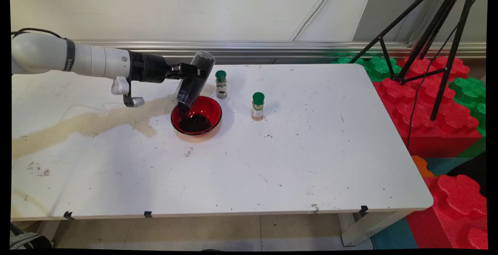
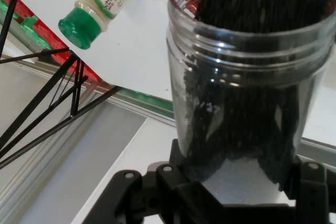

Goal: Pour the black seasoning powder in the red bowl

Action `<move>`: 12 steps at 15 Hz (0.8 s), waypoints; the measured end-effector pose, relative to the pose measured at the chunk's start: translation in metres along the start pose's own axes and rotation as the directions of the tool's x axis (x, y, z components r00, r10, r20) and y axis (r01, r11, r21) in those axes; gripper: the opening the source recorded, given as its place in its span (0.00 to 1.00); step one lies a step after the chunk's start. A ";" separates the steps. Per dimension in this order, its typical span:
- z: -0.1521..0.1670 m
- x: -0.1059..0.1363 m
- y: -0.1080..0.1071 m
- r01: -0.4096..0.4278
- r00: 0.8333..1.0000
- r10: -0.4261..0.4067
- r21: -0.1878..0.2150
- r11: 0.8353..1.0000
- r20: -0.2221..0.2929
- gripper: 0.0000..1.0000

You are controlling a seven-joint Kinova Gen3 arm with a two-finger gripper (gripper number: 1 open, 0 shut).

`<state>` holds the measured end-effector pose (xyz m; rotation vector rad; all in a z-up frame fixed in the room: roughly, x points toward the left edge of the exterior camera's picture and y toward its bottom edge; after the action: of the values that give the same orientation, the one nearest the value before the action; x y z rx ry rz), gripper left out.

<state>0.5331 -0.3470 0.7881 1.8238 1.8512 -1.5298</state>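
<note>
**Operator:** My gripper [image 1: 191, 72] has its jaws clamped round a clear plastic jar [image 1: 193, 79], gripping it near its closed base.

**Observer:** Which way does the jar point?

**Operator:** It is tipped well over, mouth down. Its long axis slants from the base, up toward the tabletop's far edge, down to the open mouth on the near-left. The mouth hangs just over the far-left rim of a red bowl [image 1: 212, 108]. Dark granules fill the lower part of the jar and run out of it, and a dark heap [image 1: 195, 123] lies in the bowl.

**Observer:** Where on the tabletop [image 1: 319, 158] is this?

**Operator:** Toward the far edge, left of the middle. In my hand view the jar [image 2: 252, 93] fills the right side, its threaded neck pointing away from the camera.

**Observer:** Anything beside it?

**Operator:** Two small green-capped spice bottles, both upright. One [image 1: 221, 84] stands just beyond the bowl near the far edge; the other [image 1: 257, 106] stands to the bowl's right, apart from it. A tan stain [image 1: 89, 124] runs from the bowl toward the left edge.
</note>
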 end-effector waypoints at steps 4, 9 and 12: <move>0.002 0.000 0.000 -0.018 1.000 0.018 0.001 1.000 0.001 0.00; 0.005 -0.001 0.000 -0.041 0.999 0.041 0.002 0.999 0.003 0.00; 0.006 -0.001 0.000 -0.050 0.999 0.050 0.004 0.999 0.005 0.00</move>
<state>0.5299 -0.3519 0.7856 1.8524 1.7875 -1.5206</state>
